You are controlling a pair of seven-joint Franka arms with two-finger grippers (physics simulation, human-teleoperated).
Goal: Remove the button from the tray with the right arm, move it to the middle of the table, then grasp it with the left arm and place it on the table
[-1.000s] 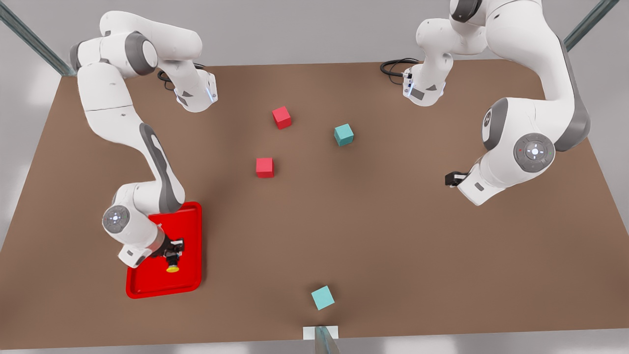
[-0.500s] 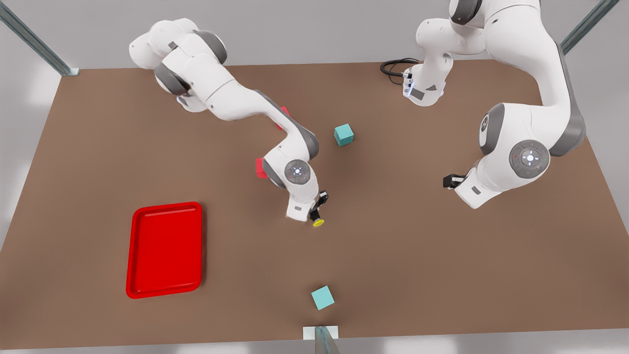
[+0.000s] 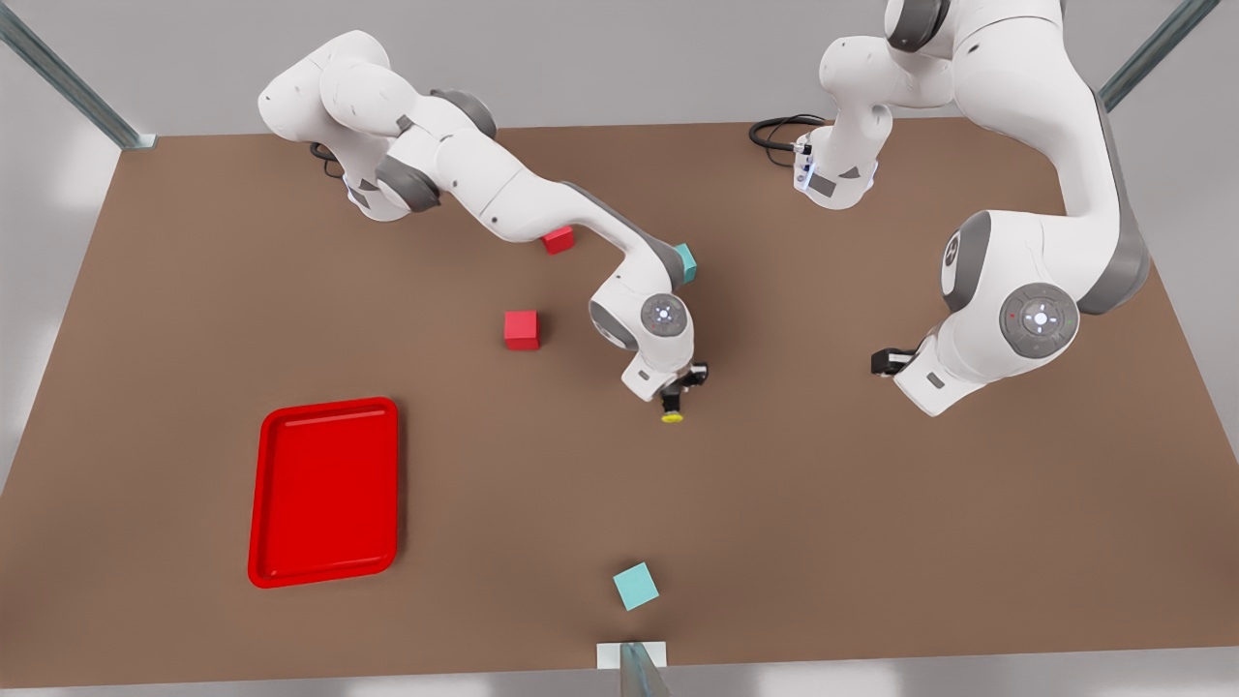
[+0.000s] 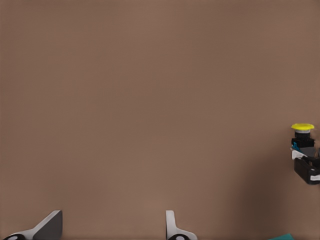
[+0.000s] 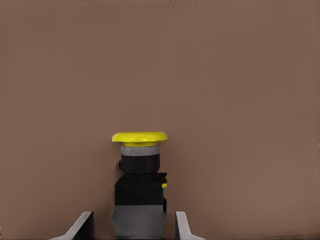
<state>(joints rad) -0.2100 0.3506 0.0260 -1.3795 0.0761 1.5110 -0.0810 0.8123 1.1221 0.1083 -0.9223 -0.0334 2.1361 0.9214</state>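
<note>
Table (image 3: 871, 542) centre was where you had the right arm (image 3: 542, 198), tray (image 3: 324, 492) sitting bare at eight o'clock. Left gripper (image 3: 883, 360) waited at three o'clock, fingers spread; the handover was left. Right gripper (image 3: 682, 385) pinched the button (image 3: 672, 414).

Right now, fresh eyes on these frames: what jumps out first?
The bright red tray at the front view's left, with nothing in it. Next, the right gripper mid-table, shut on the button by its dark body, its yellow cap pointing away from the fingers. The left gripper hangs open at the front view's right, facing the button across bare table.
</note>
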